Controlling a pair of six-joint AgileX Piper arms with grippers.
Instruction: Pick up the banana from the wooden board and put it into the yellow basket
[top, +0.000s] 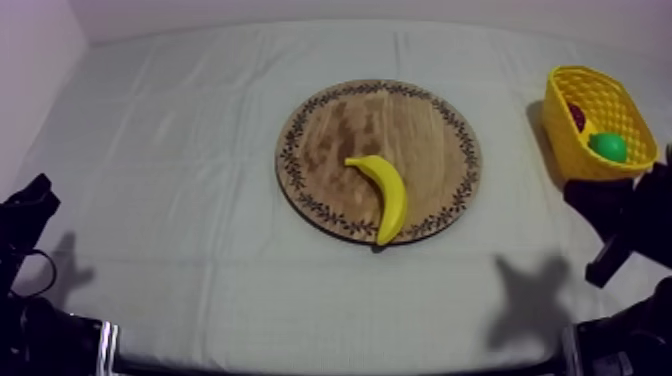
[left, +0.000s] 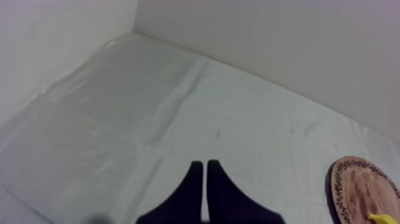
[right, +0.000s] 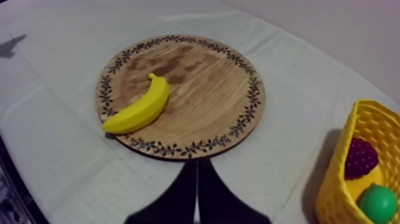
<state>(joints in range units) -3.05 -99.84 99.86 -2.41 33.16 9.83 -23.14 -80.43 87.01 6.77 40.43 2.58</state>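
Observation:
The yellow banana (top: 386, 192) lies on the round wooden board (top: 340, 130) in the middle of the table, toward the board's front edge. The yellow basket (top: 562, 120) stands at the far right. My left gripper (top: 38, 188) rests low at the left edge, far from the board. My right gripper (top: 603, 268) is raised at the right, just in front of the basket. In the left wrist view the fingers (left: 195, 179) lie together as a narrow wedge over bare cloth. In the right wrist view the fingers (right: 190, 179) are also together, just short of the board (right: 196, 89) and banana (right: 138, 108).
The basket (right: 333, 199) holds a dark red bumpy fruit (right: 361, 158), a green fruit (right: 378, 204) and something yellow beneath them. The green fruit (top: 607, 147) also shows from above. Walls bound the table at the back and left.

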